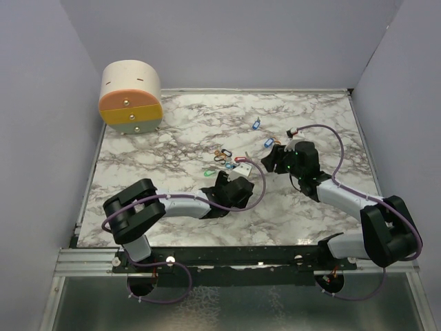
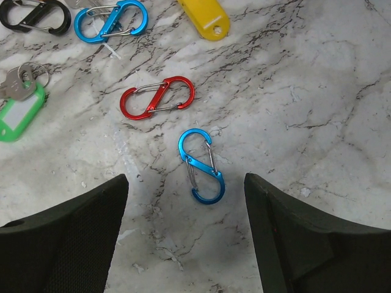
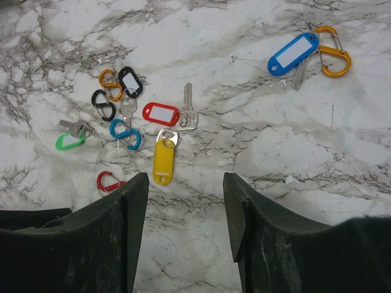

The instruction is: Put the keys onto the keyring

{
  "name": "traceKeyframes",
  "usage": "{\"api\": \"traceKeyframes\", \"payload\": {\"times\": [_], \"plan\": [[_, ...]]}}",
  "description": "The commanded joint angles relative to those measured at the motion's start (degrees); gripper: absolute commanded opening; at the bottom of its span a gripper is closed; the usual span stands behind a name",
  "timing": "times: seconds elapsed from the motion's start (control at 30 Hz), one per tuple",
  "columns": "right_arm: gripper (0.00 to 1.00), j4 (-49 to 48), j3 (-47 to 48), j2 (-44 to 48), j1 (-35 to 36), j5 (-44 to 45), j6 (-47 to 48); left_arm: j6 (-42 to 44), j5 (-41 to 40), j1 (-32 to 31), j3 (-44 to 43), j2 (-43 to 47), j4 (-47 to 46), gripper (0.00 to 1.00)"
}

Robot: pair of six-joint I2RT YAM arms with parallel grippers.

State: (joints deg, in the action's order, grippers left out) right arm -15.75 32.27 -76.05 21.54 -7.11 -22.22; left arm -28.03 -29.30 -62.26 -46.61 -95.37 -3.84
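Note:
The keys lie loose on the marble: a yellow tag (image 3: 164,160), a red tag (image 3: 162,113) beside a silver key (image 3: 187,110), a green tag (image 3: 69,140) and a black tag (image 3: 129,81). A blue tag (image 3: 293,54) lies apart, hooked to an orange carabiner keyring (image 3: 333,52). My left gripper (image 2: 185,182) hangs open just short of a blue carabiner keyring (image 2: 201,168), with a red one (image 2: 157,97) beyond it. My right gripper (image 3: 185,178) is open and empty, a little short of the yellow tag. From above, the left gripper (image 1: 231,181) and right gripper (image 1: 267,164) flank the cluster (image 1: 224,157).
Other carabiners lie among the keys: another blue one (image 2: 111,19), a black one (image 2: 33,15) and an orange one (image 3: 109,83). A round cream and orange box (image 1: 131,96) stands at the back left corner. Walls enclose the table (image 1: 172,227) on three sides.

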Motion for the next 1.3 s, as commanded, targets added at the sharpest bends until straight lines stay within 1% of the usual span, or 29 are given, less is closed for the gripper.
{"api": "traceKeyframes", "payload": {"times": [0.0, 0.2, 0.3, 0.57, 0.77, 1.2, 1.27], "plan": [[0.52, 1.4, -0.4, 1.5, 0.3, 1.7, -0.4, -1.8, 0.7, -0.6, -1.9, -1.5, -0.4, 0.77], [0.52, 1.7, -0.5, 2.1, 0.3, 2.4, -0.7, -3.7, 0.5, -0.7, -2.1, -1.7, -0.7, 0.70], [0.52, 1.8, -0.6, 2.4, 0.2, 2.7, -0.7, -4.1, 0.5, -0.6, -2.3, -3.5, -0.7, 0.67], [0.51, 2.0, -0.6, 2.4, 0.2, 3.0, -1.0, -4.7, 0.9, -0.7, -3.0, -4.9, -0.3, 0.63], [0.51, 2.1, -0.6, 2.6, 0.3, 3.2, -1.0, -5.0, 0.3, -0.6, -3.3, -5.5, 0.7, 0.53], [0.51, 2.1, -0.6, 2.5, 0.2, 3.2, -0.9, -5.3, -0.2, 0.1, -1.2, -4.3, 1.0, 0.39], [0.51, 2.1, -0.5, 2.5, 0.2, 3.3, -0.9, -5.1, 0.1, 0.3, -1.0, -4.3, 0.9, 0.30]]}}
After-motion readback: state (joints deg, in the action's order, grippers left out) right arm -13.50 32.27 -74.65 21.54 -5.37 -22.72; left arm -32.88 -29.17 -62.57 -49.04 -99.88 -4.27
